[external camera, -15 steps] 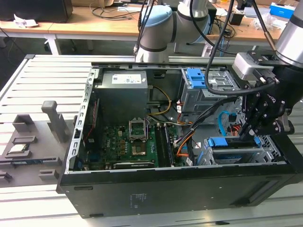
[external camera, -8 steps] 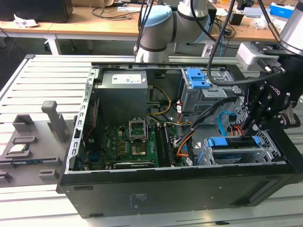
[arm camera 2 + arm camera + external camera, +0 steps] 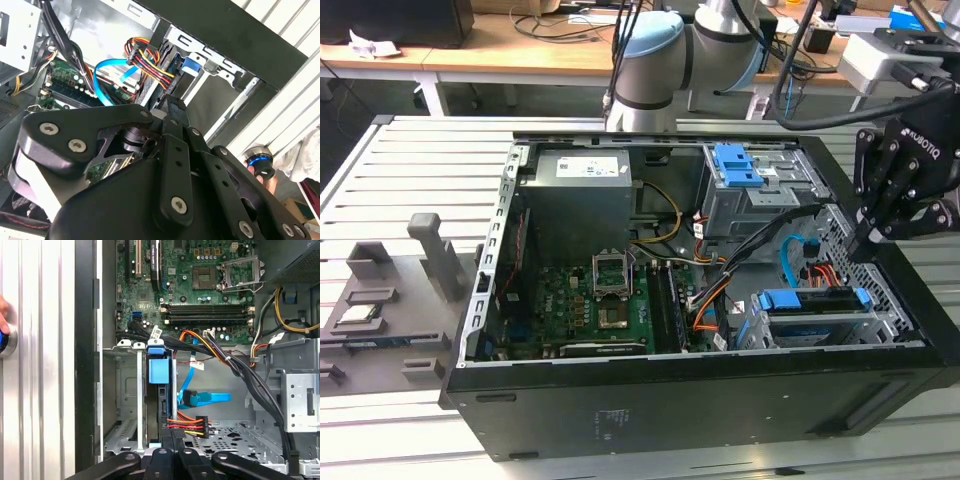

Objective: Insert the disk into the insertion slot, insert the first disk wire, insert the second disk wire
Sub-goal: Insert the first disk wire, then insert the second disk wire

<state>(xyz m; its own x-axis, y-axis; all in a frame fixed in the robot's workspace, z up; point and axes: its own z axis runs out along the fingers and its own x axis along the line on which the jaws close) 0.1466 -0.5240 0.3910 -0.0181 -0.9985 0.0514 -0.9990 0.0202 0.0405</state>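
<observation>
The gripper (image 3: 172, 437) has its fingers pressed together with nothing between them, tips just beside the end of the disk (image 3: 159, 372); the disk sits in the slot (image 3: 122, 390); the red and orange wire bundle (image 3: 186, 423) meets that end beside the fingertips; the light-blue cable (image 3: 212, 398) curves just beyond; the motherboard (image 3: 200, 290) lies farther off

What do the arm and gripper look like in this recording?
The arm is silver-grey tube with rounded joints and a light-blue cap. Thick black cables loop along it to the wrist. The gripper is matt black, built of linked bars with round silver screw heads, with white lettering on its body.
</observation>
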